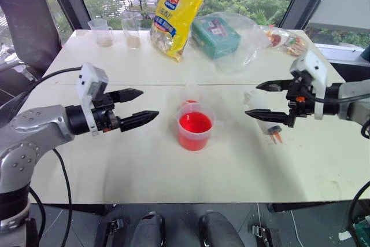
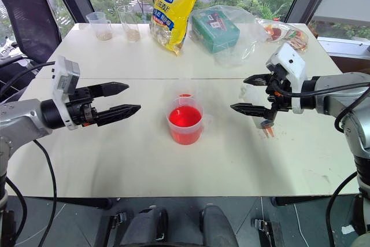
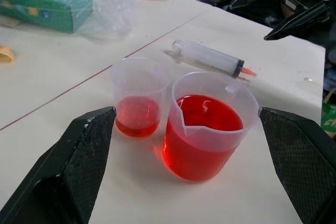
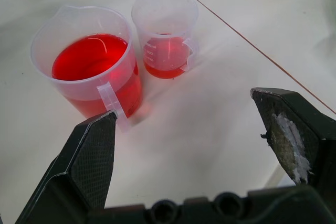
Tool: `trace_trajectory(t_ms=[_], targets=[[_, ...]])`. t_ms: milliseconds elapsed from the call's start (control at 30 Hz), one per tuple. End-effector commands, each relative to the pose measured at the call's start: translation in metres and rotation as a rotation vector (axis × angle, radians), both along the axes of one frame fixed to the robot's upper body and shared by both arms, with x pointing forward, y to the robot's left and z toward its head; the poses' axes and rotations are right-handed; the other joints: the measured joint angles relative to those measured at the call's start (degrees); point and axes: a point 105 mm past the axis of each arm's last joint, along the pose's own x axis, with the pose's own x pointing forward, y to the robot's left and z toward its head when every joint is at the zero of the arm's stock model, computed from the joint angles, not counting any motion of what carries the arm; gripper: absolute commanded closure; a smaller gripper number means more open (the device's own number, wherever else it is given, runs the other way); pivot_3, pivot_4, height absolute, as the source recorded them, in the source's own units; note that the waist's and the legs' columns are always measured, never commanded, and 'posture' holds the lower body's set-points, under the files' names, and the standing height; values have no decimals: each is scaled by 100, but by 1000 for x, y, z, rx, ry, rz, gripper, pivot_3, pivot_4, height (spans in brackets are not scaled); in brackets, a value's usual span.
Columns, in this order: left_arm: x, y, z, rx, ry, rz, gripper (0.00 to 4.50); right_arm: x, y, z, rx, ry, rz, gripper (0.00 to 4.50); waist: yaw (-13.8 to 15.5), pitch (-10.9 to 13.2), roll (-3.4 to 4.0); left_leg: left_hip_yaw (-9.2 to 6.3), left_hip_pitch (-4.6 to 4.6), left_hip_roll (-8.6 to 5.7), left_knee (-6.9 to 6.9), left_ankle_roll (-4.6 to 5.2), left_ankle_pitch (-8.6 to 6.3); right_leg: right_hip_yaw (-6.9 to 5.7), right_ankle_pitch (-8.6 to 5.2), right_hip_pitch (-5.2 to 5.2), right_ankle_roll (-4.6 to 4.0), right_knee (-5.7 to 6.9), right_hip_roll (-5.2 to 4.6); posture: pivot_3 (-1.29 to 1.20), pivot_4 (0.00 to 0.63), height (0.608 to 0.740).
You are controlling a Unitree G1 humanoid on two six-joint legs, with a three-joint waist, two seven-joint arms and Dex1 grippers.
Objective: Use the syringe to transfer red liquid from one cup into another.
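- White bench [image 1: 144, 166] before windows.
- Beaker [image 1: 195, 126] of red liquid [image 1: 194, 123] mid-bench, small cup [image 3: 138, 97] touching behind it.
- Syringe [image 3: 210, 59] lies flat under right pincer [image 1: 265, 100].
- Left pincer [image 1: 134, 107] and right both gape, empty.

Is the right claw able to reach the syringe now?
Probably yes. The right claw hangs open well above the syringe, which lies flat on the table, with nothing between them.

beaker [image 1: 195, 126] mid-table — small cup [image 3: 137, 97] just behind | syringe [image 3: 210, 59] right
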Motion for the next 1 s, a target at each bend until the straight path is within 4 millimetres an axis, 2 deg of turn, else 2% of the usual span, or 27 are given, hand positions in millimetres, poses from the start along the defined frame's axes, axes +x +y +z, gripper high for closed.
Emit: trace_trajectory(t_ms=[33,233,667,1000], targets=[[-4,1,14,-25,-46,-11,0,0,0,8,-6,-38,-3,19,0,0,0,0,0,0,0,0,0,0,0,0,0,0,0,0,150,740],[-4,0,17,-37,-53,-14,0,1,-6,4,-32,-26,-28,19,1,0,0,0,0,0,0,0,0,0,0,0,0,0,-1,0,150,740],[-2,-2,15,-32,-64,-17,0,20,-21,-11,-96,25,-154,19,-6,0,0,1,0,0,1,0,0,0,0,0,0,0,0,0,150,740],[0,-7,13,-44,-86,-20,0,69,-49,-32,-127,166,-465,19,-20,0,0,2,1,0,3,0,0,1,0,-2,-1,1,0,0,150,740]])
